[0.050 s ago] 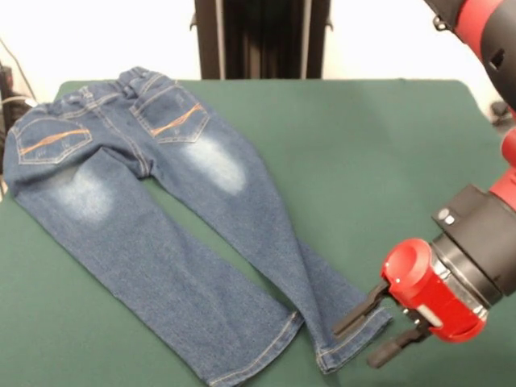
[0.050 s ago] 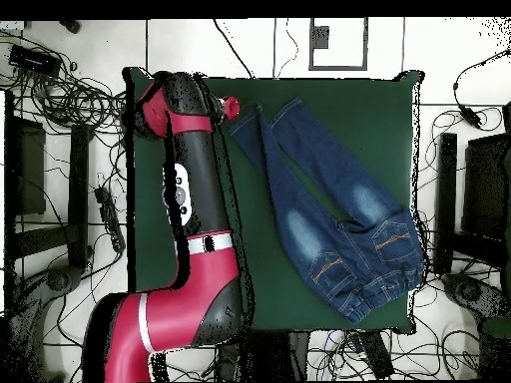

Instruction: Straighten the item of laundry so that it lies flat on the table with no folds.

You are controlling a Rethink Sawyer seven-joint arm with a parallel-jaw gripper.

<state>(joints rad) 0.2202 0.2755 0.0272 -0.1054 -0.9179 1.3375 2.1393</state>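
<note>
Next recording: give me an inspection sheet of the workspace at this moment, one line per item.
Surface: large dark green felt-covered table, mostly bare.
Job's things: small blue denim jeans with faded patches and orange-stitched back pockets, back side up, legs spread; one leg narrowed by a lengthwise fold near its hem.
Clutter: nothing seen on the table.
Grippers: pincer of the red and black arm open, its black fingers at that leg's hem; contact cannot be told.
Cables: many loose cables on the floor around the table.
Surroundings: white floor; dark stands beside the table.
</note>
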